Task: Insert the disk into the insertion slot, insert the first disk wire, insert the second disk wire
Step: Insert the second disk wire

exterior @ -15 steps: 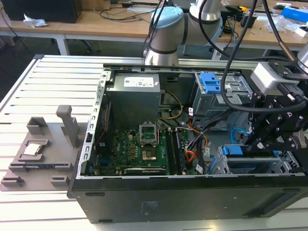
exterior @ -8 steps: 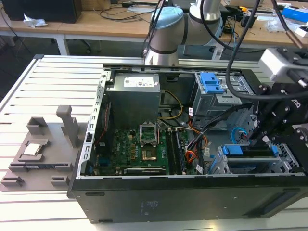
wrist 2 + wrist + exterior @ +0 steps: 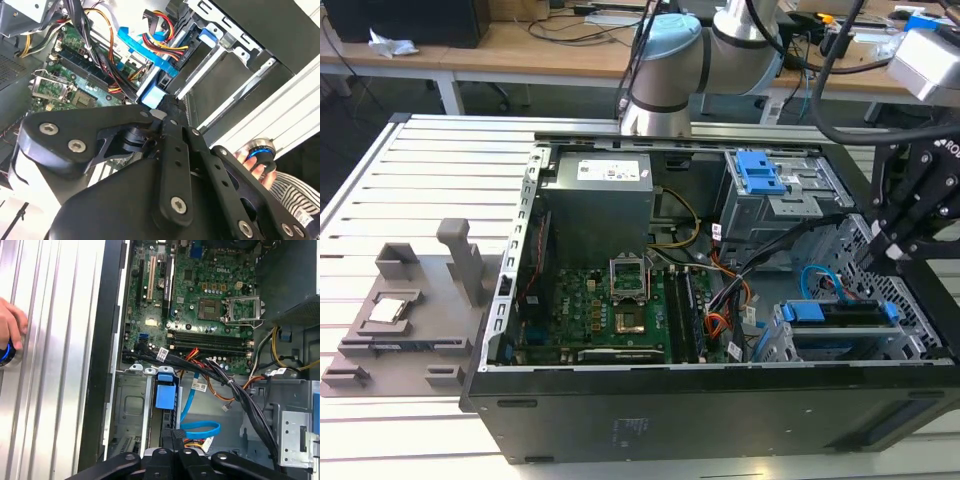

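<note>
My gripper [image 3: 895, 245] hangs over the case's drive corner, at the exterior view's right; my jaws are shut. The disk [image 3: 840, 318] sits on edge in the insertion slot [image 3: 775, 345], its blue end tab [image 3: 166, 392] near my fingertips. The first disk wire [image 3: 200, 429] loops just beside it. A black cable bundle [image 3: 235, 390] and orange cables [image 3: 722, 325] crowd the bay. A person's hand [image 3: 10, 327], perhaps on a blue knob, rests on the slatted table [image 3: 410, 190].
</note>
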You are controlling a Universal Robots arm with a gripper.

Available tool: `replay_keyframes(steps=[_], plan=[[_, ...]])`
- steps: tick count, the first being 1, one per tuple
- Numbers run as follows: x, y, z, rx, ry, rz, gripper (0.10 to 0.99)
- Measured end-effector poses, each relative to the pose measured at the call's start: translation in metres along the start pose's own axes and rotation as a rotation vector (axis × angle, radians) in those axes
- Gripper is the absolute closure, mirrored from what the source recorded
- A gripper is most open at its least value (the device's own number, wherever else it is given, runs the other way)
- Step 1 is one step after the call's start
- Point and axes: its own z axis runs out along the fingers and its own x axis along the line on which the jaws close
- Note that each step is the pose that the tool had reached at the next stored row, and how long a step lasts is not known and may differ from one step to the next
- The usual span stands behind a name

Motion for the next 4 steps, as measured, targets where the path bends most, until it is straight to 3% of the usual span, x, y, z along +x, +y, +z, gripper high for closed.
replay_keyframes(steps=[4], plan=[[0.0000, 0.0000, -0.0002, 0.000, 0.0000, 0.000, 0.980]])
